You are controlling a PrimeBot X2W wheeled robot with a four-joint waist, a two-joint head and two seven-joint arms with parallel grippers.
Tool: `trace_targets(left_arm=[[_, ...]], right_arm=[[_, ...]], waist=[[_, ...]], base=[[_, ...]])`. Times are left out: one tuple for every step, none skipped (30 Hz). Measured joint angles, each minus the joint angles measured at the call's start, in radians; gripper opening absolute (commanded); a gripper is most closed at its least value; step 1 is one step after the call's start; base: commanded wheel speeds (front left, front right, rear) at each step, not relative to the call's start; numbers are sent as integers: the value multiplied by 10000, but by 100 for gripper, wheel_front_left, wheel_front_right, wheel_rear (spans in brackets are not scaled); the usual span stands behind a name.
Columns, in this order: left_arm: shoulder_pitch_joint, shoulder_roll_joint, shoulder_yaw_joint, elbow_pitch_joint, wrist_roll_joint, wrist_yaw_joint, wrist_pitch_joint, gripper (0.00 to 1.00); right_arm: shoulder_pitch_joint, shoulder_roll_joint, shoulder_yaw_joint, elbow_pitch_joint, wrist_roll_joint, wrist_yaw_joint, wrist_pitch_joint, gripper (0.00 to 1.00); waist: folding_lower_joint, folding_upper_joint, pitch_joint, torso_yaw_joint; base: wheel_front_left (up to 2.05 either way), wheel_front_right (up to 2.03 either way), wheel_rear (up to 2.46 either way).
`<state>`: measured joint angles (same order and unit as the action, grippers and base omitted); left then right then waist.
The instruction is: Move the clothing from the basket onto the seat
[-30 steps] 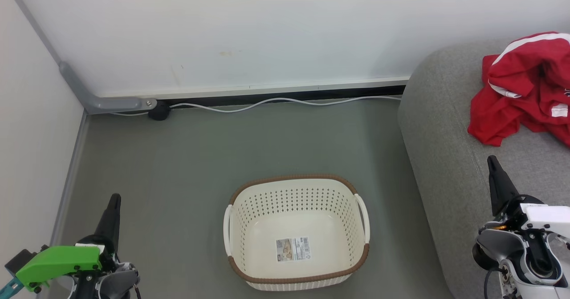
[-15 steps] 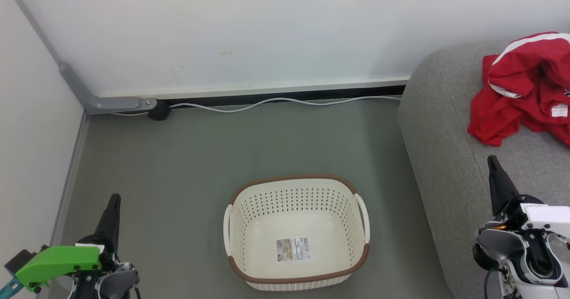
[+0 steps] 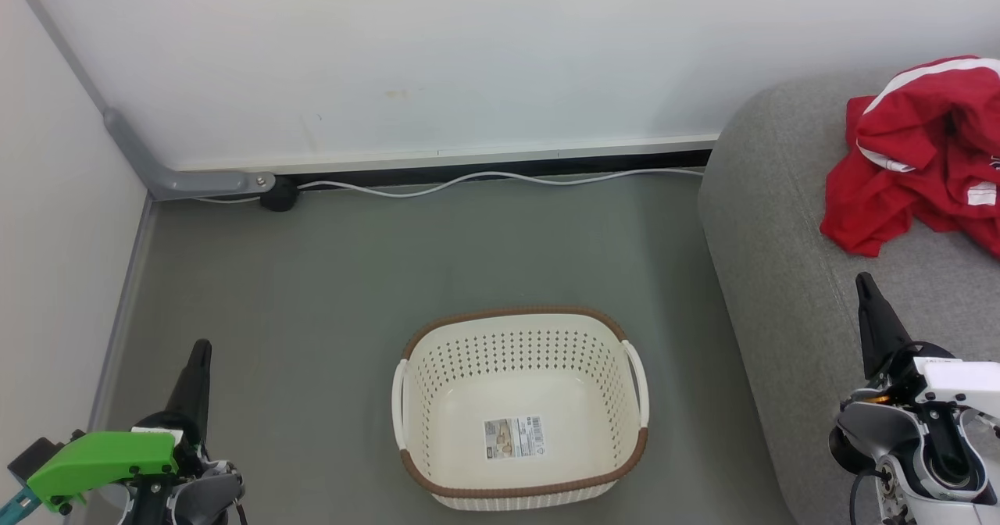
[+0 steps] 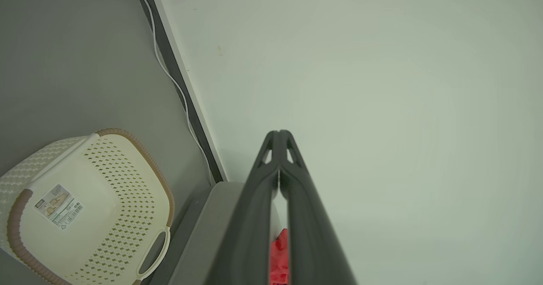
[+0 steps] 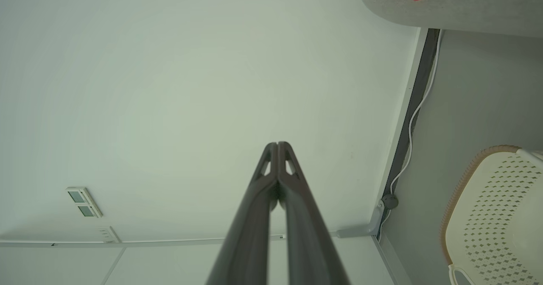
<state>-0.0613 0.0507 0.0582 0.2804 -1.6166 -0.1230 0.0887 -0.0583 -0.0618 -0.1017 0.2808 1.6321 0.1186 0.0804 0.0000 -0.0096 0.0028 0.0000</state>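
Left pincer [image 3: 201, 349] and right pincer [image 3: 862, 283] pressed together, open floor [image 3: 351, 275] between; basket [image 3: 516, 312] holds sticker [image 3: 513, 437]; clothing [image 3: 922, 158] at seat [image 3: 781, 275] edge.

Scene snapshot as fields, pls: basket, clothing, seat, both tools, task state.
basket: upright on the floor, no clothing in it, sticker on its base
clothing: red heap lying on the seat, cut off by the head view's right edge
seat: grey, to the right of the basket
left tool: shut, holding nothing
right tool: shut, holding nothing, apart from the clothing
task state: looks not yet done
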Motion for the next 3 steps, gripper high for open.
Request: trace_targets(left_arm=[[0,0,0,-2,0,0,0,0],[0,0,0,-2,0,0,0,0],[0,0,0,-4,0,0,0,0]], right_arm=[[0,0,0,-2,0,0,2,0],[0,0,0,-2,0,0,2,0],[0,0,-2,-2,0,0,6,0]], waist=[[0,0,0,0],[0,0,0,0],[0,0,0,0]], base=[[0,0,0],[0,0,0],[0,0,0]])
